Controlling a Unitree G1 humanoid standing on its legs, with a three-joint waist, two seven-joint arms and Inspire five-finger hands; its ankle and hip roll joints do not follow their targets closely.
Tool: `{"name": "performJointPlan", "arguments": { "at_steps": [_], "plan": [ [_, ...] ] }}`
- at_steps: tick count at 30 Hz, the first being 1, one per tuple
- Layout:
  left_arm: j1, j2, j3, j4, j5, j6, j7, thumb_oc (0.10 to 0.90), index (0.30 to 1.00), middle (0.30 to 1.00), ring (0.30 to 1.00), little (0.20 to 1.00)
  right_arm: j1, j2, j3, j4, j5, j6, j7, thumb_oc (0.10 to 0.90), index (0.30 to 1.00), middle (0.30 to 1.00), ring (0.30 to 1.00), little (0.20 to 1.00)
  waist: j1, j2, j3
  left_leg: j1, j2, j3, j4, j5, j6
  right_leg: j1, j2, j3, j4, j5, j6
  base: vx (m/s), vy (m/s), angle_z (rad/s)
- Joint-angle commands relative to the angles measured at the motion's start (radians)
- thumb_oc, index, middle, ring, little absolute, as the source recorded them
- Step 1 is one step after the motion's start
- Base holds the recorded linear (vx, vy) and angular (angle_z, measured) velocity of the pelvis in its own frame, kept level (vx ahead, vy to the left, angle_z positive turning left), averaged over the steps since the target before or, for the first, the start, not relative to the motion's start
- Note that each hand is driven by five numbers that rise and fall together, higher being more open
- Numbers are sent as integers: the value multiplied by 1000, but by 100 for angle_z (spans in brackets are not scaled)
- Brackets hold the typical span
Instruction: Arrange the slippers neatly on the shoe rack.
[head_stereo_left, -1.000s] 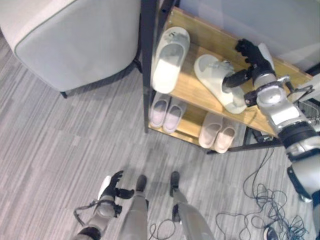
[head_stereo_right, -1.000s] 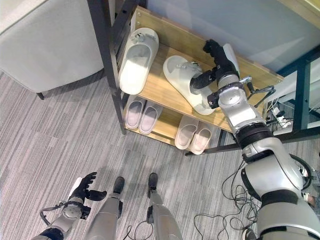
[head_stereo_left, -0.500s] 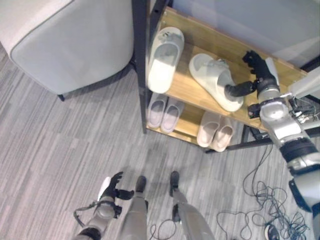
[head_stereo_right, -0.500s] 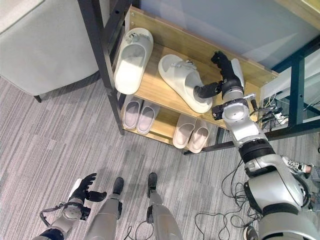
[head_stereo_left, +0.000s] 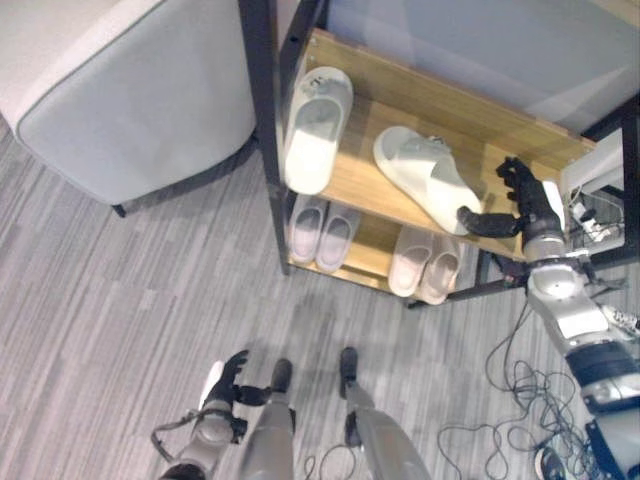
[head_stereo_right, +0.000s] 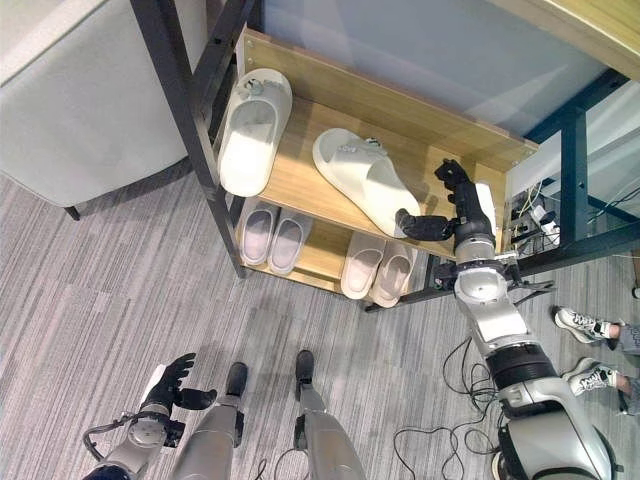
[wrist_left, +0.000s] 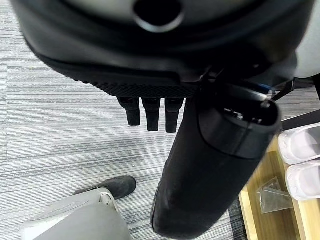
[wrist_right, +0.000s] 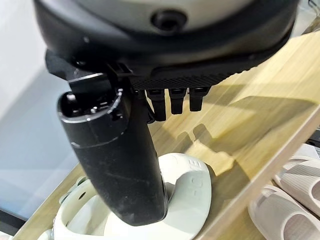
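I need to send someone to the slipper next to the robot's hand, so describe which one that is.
Find the wooden shoe rack with black posts. On its upper shelf lie two pale slippers; take the slanted slipper near the right hand, not the straight slipper by the post.

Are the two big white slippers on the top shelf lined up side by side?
No, the left slipper lies straight across the top shelf, while the right slipper lies slanted, apart from it.

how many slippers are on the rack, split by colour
Pale green slippers on the upper shelf: 2, one upright at the left, one angled beside the right hand
Pale pink slippers on the lower shelf: 4, a left pair and a right pair
Total: 6 slippers
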Motion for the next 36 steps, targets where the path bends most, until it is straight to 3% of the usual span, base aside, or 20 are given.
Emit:
{"name": "performJointPlan", "arguments": {
  "at_steps": [1, 14, 22, 27, 36],
  "plan": [
    [25, -10, -2, -36, 4, -22, -5, 800, 900, 900, 900, 900, -55, -42, -57, -39, -58, -65, -24, 800, 900, 900, 900, 900, 18, 44, -46, 137, 24, 61, -199, -5, 13, 70, -89, -45, 117, -185, 107, 0, 0, 0],
    [26, -9, -11, -36, 41, -23, 5, 800, 900, 900, 900, 900, -55, 1, -67, -52, -86, -78, -59, 800, 900, 900, 900, 900, 27, 58, -46, 134, 16, 55, -211, 3, 18, 64, -94, -49, 112, -179, 110, -4, 0, -3],
    [29, -12, -7, -37, 56, -23, 12, 800, 900, 900, 900, 900, -25, 36, -128, -91, -5, -140, -85, 800, 900, 900, 900, 900, 29, 68, -55, 142, 12, 52, -212, 1, 20, 73, -96, -50, 113, -183, 112, 1, 2, 0],
    [31, -28, -6, -33, 70, -23, 7, 800, 900, 900, 900, 900, 75, 65, -208, -152, 50, -201, -88, 800, 900, 900, 900, 900, 21, 75, -68, 154, 11, 50, -213, -6, 21, 81, -98, -54, 116, -188, 114, 28, 6, 5],
    [43, -42, -7, -35, 75, -22, 2, 800, 900, 900, 900, 900, 119, 103, -254, -185, 80, -243, -98, 800, 900, 900, 900, 900, 21, 86, -76, 162, 9, 50, -212, -11, 23, 86, -98, -53, 117, -194, 114, 0, 0, 0]
  ]
}}
